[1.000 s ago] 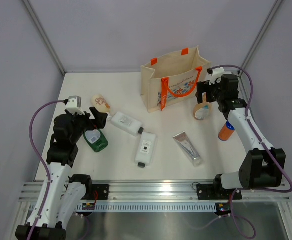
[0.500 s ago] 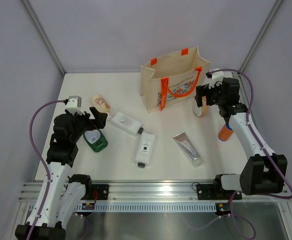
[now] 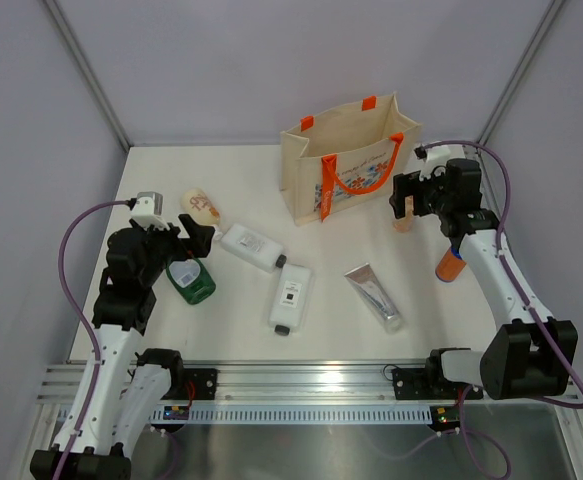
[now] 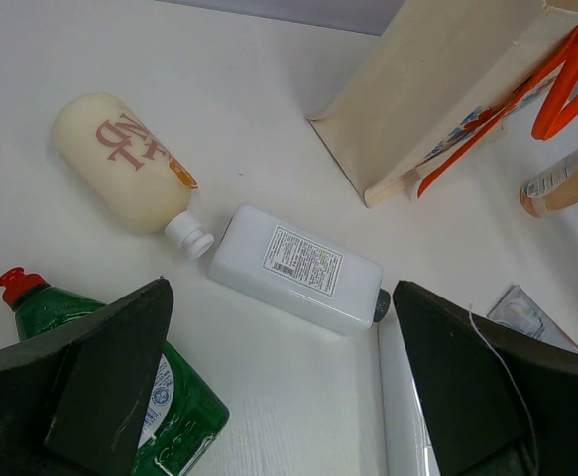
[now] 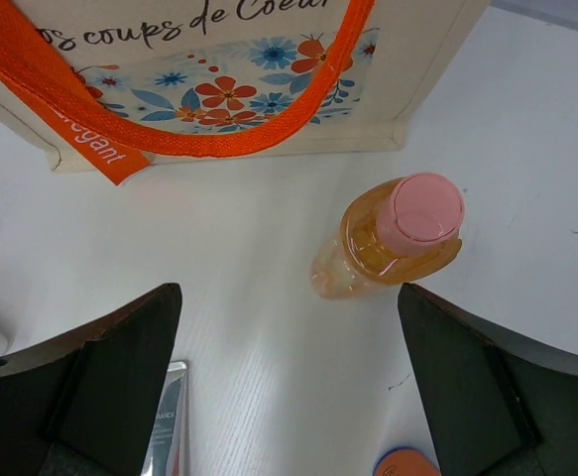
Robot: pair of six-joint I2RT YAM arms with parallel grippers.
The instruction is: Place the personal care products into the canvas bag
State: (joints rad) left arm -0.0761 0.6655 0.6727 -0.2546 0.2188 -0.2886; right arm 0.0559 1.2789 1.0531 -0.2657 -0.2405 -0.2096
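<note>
Stock on the table (image 3: 231, 180), all seven items outside the canvas bag (image 3: 346, 160), which stands open-mouthed at upper centre of the overhead view. The tan pink-capped bottle (image 5: 398, 238) looks upright just beside its right end, the orange blue-capped bottle (image 3: 451, 264) is at right, the silver tube (image 3: 374, 296) and two white bottles (image 3: 290, 298) lie flat mid-frame, and the green bottle (image 3: 191, 280) and beige bottle (image 3: 201, 206) are at left. Your right fingers (image 5: 100, 387) are spread wide and empty above the pink-capped bottle, apparently lined up to straddle it. Your left fingers (image 4: 100, 367), equally wide and empty, hang over the green bottle, probably because it is the nearest pick.
</note>
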